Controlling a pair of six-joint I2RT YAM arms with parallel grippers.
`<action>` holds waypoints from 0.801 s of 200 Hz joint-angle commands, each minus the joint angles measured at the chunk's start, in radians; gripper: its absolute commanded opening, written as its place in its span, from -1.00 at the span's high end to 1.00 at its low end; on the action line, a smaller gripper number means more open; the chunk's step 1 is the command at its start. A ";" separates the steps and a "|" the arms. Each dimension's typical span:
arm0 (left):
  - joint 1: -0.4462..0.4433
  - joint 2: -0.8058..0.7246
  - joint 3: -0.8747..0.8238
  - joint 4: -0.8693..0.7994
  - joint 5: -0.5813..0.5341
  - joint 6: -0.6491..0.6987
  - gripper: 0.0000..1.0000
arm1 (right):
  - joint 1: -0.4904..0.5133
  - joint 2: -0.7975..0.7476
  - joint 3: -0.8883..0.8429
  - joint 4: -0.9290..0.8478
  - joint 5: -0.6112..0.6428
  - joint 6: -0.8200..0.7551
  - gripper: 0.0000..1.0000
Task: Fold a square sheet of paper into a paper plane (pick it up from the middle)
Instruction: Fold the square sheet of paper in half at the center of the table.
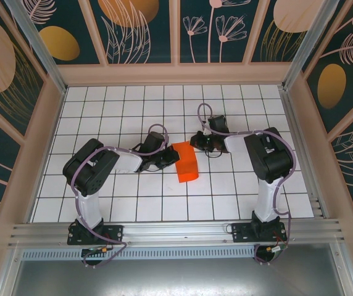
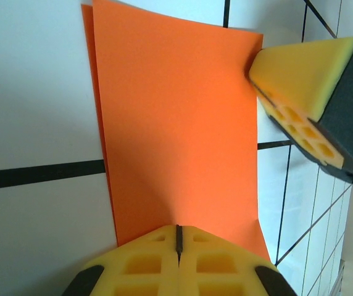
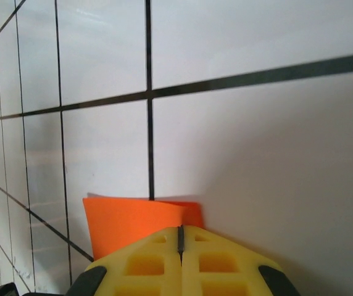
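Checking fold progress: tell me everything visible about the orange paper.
The sheet of paper is thin, bright orange, folded double into a rectangle, its layers slightly offset along one edge. It lies on the white grid table. The shut left gripper rests on one edge; the shut right gripper touches a corner.

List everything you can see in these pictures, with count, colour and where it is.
sheet of paper: one, orange-red, folded double, table middle between the grippers
table: one, white with black grid, under everything
walls: several, dark teal flower print, around the table
rail: one, silver, near edge
left arm, right arm: two, black and white, near edge
left gripper: one, yellow pads, shut, at the paper's edge
right gripper: one, yellow pads, shut, at a paper corner
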 commanded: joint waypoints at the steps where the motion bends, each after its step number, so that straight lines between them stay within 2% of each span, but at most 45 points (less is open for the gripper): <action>1: -0.011 0.144 -0.088 -0.298 -0.081 0.036 1.00 | -0.037 -0.006 0.026 -0.053 0.140 -0.023 1.00; 44: -0.011 0.145 -0.082 -0.301 -0.083 0.044 1.00 | 0.010 -0.093 -0.018 0.014 0.026 -0.025 1.00; 95: -0.010 0.151 -0.076 -0.303 -0.082 0.048 1.00 | 0.057 -0.005 0.010 0.034 -0.020 0.009 1.00; 125: -0.010 0.148 -0.085 -0.303 -0.084 0.047 1.00 | 0.040 0.050 0.050 -0.001 0.022 0.022 1.00; 160: -0.011 0.147 -0.086 -0.302 -0.085 0.048 1.00 | -0.035 0.051 0.051 -0.047 0.102 0.038 1.00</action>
